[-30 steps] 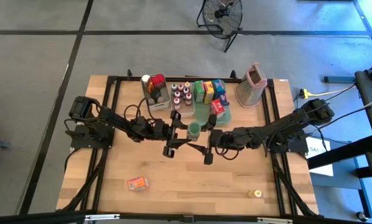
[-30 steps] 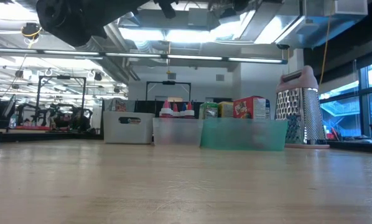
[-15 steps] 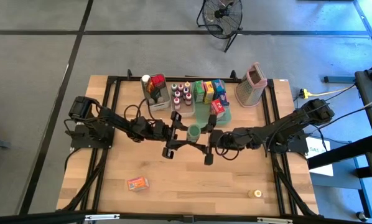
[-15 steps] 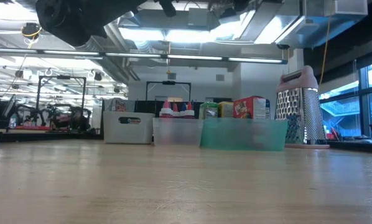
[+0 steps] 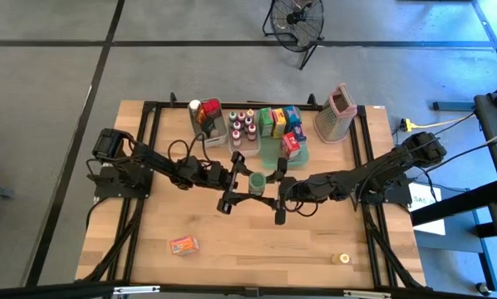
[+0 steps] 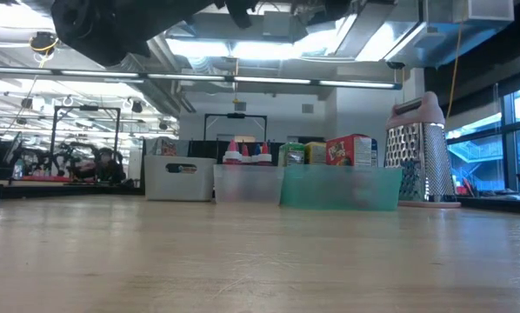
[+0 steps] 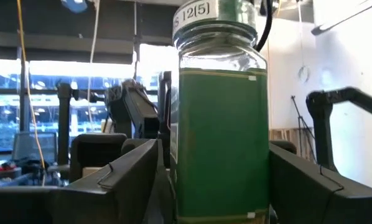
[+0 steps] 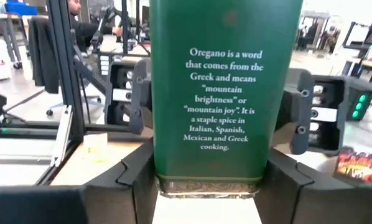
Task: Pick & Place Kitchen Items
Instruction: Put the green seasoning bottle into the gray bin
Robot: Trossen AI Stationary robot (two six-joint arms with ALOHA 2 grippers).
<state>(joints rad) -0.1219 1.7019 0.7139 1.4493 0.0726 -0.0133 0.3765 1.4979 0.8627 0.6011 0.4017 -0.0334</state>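
A glass oregano jar (image 5: 257, 181) with a green label and green cap is held up over the table's middle, between both arms. It stands upright in the left wrist view (image 7: 222, 137) and shows its printed label in the right wrist view (image 8: 223, 93). My left gripper (image 5: 245, 183) (image 7: 214, 146) reaches it from the table's left. My right gripper (image 5: 270, 184) (image 8: 209, 162) reaches it from the right. Only the right is shut on it; the left is opening. The low view shows only arm parts along its top edge, not the jar. My left gripper is opening its two fingers around the jar's wall (image 7: 260, 162) below the cap, coming level from the table's left. The jar stands upright, lifted clear of the table. A thin dark strip shows beside the other finger, so contact there is unclear. My right gripper pinches the lower part of the labelled wall (image 8: 167, 162) between its two fingers (image 8: 127, 180), coming level from the table's right. The jar is upright and clear of the table.
Along the far edge stand a clear bin with tall bottles (image 5: 209, 123), a bin of small capped bottles (image 5: 243, 129), a green tray (image 5: 269, 152) with boxes, and a metal grater (image 5: 336, 112). An orange packet (image 5: 184, 245) and a small yellow item (image 5: 342, 258) lie near the near edge.
Both grippers and the jar between them have drifted together a short way toward the table's near edge, away from the green tray. The jar has stayed upright.
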